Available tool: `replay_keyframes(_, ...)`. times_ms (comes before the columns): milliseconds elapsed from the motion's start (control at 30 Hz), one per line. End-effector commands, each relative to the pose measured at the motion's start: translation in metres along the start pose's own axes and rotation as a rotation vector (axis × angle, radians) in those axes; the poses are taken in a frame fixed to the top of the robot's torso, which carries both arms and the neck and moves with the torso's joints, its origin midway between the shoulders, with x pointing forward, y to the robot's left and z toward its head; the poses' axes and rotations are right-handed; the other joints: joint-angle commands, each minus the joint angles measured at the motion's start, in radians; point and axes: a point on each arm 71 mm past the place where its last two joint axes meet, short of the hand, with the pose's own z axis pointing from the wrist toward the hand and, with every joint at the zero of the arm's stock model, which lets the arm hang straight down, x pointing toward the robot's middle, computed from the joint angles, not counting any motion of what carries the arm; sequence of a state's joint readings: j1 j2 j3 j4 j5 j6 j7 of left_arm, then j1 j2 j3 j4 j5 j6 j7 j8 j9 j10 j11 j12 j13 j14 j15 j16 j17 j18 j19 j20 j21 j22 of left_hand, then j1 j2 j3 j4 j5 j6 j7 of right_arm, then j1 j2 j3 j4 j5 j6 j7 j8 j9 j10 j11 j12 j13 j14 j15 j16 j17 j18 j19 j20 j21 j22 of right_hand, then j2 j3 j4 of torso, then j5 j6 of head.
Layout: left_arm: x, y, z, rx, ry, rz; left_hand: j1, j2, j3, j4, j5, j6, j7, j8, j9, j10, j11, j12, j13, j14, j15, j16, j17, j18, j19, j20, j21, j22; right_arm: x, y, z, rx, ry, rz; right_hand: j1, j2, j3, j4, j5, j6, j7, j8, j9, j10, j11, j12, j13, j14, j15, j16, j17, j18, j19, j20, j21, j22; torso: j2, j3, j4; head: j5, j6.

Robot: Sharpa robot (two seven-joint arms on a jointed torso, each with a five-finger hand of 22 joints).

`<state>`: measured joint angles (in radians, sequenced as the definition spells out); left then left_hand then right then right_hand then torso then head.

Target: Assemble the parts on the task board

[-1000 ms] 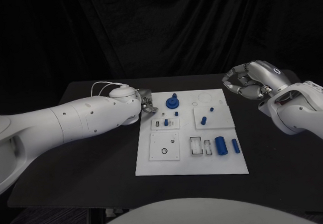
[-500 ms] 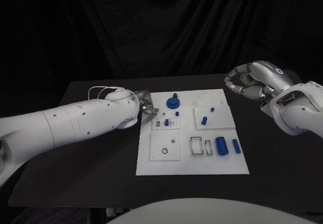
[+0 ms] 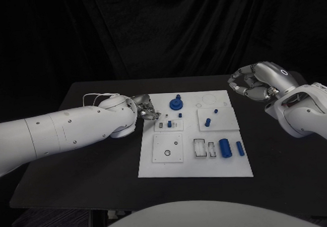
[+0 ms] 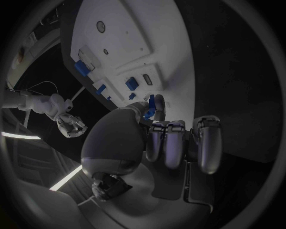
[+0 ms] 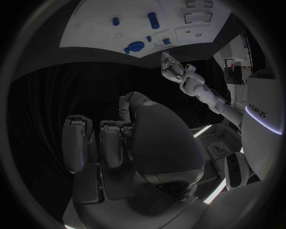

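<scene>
Holding a small blue part (image 4: pixel 156 104) in its fingertips, the left hand (image 3: pixel 144 107) sits at the task board (image 3: pixel 195 167) edge — next, a careful push into a slot, I think. Curled and holding nothing, the right hand (image 3: pixel 255 82) waits — well off the board.

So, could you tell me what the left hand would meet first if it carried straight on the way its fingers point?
Probably the task board just below, near the small white holder with blue parts; the left hand points steeply down towards it from a little way above.
</scene>
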<state>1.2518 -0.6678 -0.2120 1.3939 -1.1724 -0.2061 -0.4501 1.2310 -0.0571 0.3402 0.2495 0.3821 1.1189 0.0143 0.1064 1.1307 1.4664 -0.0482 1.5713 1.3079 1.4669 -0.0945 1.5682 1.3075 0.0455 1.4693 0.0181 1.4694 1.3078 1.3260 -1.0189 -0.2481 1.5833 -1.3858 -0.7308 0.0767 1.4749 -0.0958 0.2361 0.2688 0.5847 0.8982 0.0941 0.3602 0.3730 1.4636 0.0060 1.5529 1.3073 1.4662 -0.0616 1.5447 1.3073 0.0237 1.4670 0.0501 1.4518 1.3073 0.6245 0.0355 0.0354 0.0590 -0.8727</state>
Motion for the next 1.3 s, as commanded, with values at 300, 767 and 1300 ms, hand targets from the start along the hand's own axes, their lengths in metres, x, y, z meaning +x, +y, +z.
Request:
replay_keyframes(300, 0.003, 0.000, -0.006, 0.025, -0.044, -0.049, -0.047, 0.003, 0.004, 0.019, -0.041, 0.009, 0.003, 0.009, 0.005, 0.104, -0.005, -0.001, 0.263, 0.104, -0.006, 0.003, 0.263, -0.011, 0.031, -0.006, -0.004, 0.185, 0.000, -0.001, -0.001, 0.012, -0.008, -0.001, 0.004, 0.004, 0.007, 0.000, 0.006, 0.002, 0.000, 0.006, -0.002, 0.082, 0.008, -0.006, 0.235, 0.096, 0.009, -0.006, 0.232, 0.007, 0.043, 0.007, -0.006, 0.222, 0.001, -0.0003, -0.0011, 0.005, 0.000)
replay_keyframes(767, 0.025, 0.007, -0.006, 0.046, -0.046, -0.082, -0.060, 0.007, -0.001, 0.024, -0.072, 0.011, 0.002, 0.010, 0.008, 0.104, -0.005, -0.001, 0.263, 0.104, -0.006, 0.003, 0.263, -0.011, 0.030, -0.005, -0.005, 0.186, 0.003, -0.003, -0.004, 0.017, -0.004, 0.000, 0.004, 0.004, 0.007, 0.000, 0.006, 0.002, 0.000, 0.006, -0.002, 0.082, 0.008, -0.006, 0.235, 0.096, 0.009, -0.006, 0.232, 0.007, 0.043, 0.007, -0.006, 0.222, 0.001, -0.0010, -0.0011, 0.011, 0.000)
replay_keyframes(1300, 0.036, 0.004, -0.006, 0.062, -0.019, -0.081, -0.059, 0.008, 0.000, 0.023, -0.071, 0.011, 0.001, 0.010, 0.008, 0.104, -0.005, -0.001, 0.263, 0.104, -0.006, 0.003, 0.263, -0.010, 0.028, -0.005, -0.009, 0.184, 0.004, -0.003, -0.004, 0.017, -0.003, 0.001, 0.003, 0.004, 0.008, 0.000, 0.007, 0.003, 0.000, 0.006, -0.002, 0.082, 0.008, -0.006, 0.235, 0.096, 0.009, -0.006, 0.232, 0.008, 0.042, 0.007, -0.007, 0.222, 0.002, -0.0021, -0.0015, 0.012, 0.000)
